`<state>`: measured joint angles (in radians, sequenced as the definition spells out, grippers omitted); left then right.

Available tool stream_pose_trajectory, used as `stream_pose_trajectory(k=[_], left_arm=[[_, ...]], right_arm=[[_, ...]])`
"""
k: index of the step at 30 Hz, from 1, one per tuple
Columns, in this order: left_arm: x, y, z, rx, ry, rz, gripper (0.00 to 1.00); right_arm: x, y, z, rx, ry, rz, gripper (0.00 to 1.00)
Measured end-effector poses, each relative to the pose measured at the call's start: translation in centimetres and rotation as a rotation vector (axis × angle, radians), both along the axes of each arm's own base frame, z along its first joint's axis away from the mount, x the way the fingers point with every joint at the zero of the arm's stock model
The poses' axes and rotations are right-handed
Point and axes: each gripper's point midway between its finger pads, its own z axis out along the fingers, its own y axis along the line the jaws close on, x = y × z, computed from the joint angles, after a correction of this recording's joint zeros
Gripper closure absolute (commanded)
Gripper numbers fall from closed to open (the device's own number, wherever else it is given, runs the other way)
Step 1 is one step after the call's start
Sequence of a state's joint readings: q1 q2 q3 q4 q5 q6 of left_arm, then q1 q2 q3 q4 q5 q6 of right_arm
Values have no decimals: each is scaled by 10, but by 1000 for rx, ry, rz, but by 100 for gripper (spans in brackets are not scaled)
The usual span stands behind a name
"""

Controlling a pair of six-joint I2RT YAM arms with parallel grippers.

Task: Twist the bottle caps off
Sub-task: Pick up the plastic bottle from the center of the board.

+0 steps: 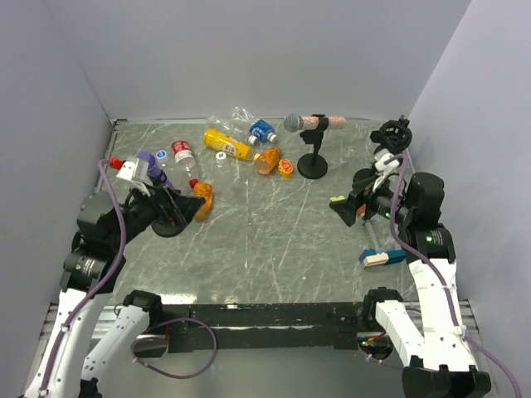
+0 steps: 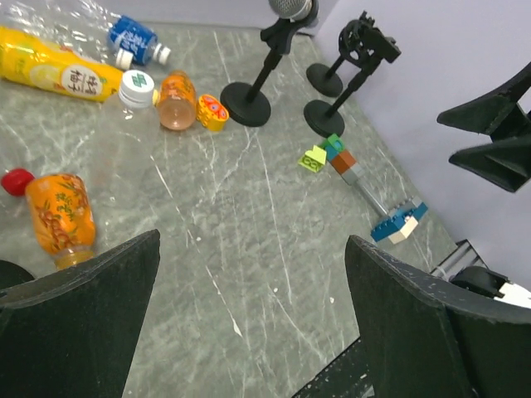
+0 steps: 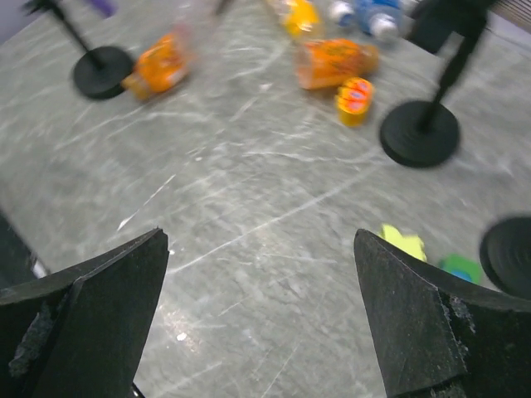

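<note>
Both pincers gape empty: the left pincer (image 2: 253, 332) near the orange bottle (image 2: 60, 214) lying beside the red-capped clear bottle, the right pincer (image 3: 261, 315) well apart from the bottles (image 1: 229, 145) strewn across the far bench (image 1: 274, 240). Twisting a cap one-handed would likely just spin the loose bottle.

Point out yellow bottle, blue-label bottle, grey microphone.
yellow bottle (image 2: 33, 60): left wrist view, on its body.
blue-label bottle (image 2: 133, 37): left wrist view, on its label.
grey microphone (image 1: 294, 123): top external view, on its head.
</note>
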<state>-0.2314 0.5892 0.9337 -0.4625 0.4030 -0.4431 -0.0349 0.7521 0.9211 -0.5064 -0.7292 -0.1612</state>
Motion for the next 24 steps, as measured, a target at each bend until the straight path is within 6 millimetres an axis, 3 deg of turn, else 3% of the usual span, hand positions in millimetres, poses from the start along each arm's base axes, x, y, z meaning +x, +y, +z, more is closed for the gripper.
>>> stream_pose_trajectory(k=[6, 12, 15, 18, 24], left_arm=[[-2, -21, -11, 9, 60, -69, 3], [-12, -74, -26, 88, 123, -181, 4], [-8, -93, -38, 144, 145, -174, 3], [3, -97, -51, 176, 168, -123, 4], [26, -100, -48, 155, 138, -37, 3]], right_arm=[[-16, 21, -14, -26, -30, 216, 1], [-24, 30, -39, -22, 0, 317, 1], [-29, 34, -45, -10, -2, 357, 1], [-34, 38, -56, 11, 13, 391, 1], [-40, 40, -68, 31, 38, 416, 1]])
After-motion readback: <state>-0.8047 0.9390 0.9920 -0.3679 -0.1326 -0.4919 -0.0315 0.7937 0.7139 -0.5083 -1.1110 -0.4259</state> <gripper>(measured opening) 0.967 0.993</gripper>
